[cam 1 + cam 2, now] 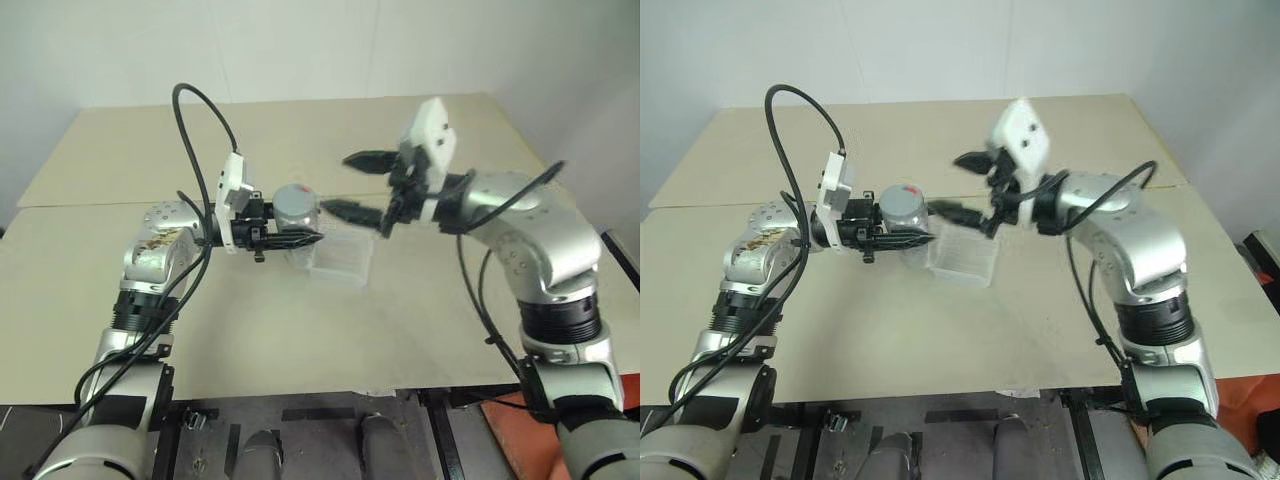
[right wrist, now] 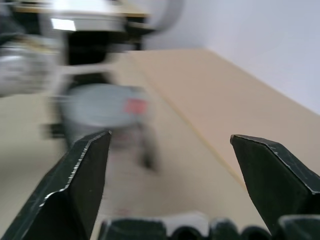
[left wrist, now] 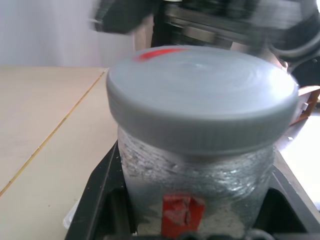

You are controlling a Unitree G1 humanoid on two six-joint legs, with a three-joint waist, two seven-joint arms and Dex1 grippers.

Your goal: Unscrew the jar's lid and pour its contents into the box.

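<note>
My left gripper (image 1: 305,232) is shut on the jar (image 1: 297,222) and holds it upright above the table. The grey lid (image 1: 296,198) with its red mark sits on the jar's mouth. In the left wrist view the lid (image 3: 200,95) is close up over the jar's clouded wall (image 3: 200,175), with a black finger on each side. The contents cannot be made out through that wall. My right gripper (image 1: 335,183) is open just right of the lid, its fingers (image 2: 80,175) pointing at it and apart from it. The clear box (image 1: 340,258) lies on the table under and to the right of the jar.
The beige table (image 1: 250,330) reaches to a white wall at the back, and a seam (image 1: 80,205) crosses its left part. Black cables (image 1: 475,290) loop above my left arm (image 1: 195,120) and hang beside my right arm.
</note>
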